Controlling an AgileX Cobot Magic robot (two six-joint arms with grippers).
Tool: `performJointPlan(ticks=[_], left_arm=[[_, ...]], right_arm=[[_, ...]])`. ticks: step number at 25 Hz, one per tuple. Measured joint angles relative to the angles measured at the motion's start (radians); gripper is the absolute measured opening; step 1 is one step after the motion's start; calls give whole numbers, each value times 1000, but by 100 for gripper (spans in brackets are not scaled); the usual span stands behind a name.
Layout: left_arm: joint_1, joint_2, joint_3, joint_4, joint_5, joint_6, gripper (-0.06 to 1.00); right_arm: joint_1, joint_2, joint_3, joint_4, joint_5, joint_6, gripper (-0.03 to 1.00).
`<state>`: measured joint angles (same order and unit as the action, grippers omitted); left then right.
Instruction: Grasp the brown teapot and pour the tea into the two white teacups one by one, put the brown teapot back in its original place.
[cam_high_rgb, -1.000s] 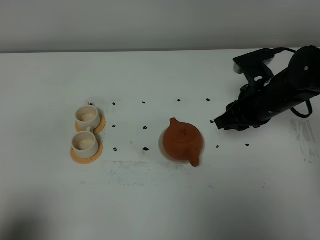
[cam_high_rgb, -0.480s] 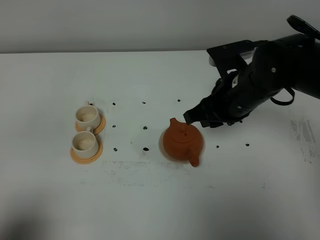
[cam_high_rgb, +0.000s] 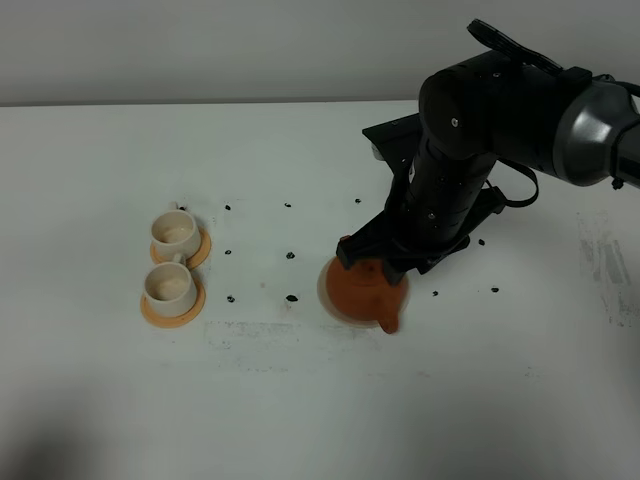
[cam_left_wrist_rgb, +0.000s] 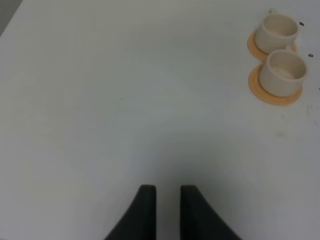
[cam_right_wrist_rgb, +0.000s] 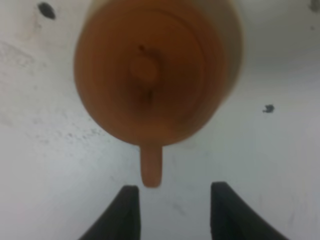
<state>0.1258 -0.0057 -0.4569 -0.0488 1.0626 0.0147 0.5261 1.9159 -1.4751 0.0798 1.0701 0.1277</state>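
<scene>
Though it was aside before, the right gripper (cam_right_wrist_rgb: 174, 187), jaws apart, now overhangs the brown teapot (cam_right_wrist_rgb: 150, 75).

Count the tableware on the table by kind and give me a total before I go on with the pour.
brown teapot: 1
white teacups: 2
orange saucers: 2
beige coaster: 1
Total: 6

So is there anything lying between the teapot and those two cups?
No objects: between brown teapot and teacups, just table with small black dots, in the exterior high view.
</scene>
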Motion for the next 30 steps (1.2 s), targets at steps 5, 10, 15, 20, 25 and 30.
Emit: performJointPlan(ticks=[5, 10, 15, 20, 25, 30], left_arm=[[0, 0, 0, 0, 0, 0, 11], [0, 0, 0, 0, 0, 0, 11], [0, 0, 0, 0, 0, 0, 11], [0, 0, 0, 0, 0, 0, 11], [0, 0, 0, 0, 0, 0, 11], [0, 0, 0, 0, 0, 0, 11]], right_arm=[[24, 0, -7, -1, -37, -3, 33], [34, 0, 4, -5, -88, 7, 33], [41, -22, 67, -19, -150, 22, 33], [44, -36, 90, -20, -164, 32, 33], [44, -30, 96, -22, -172, 35, 33], [44, -17, 98, -24, -172, 35, 33]])
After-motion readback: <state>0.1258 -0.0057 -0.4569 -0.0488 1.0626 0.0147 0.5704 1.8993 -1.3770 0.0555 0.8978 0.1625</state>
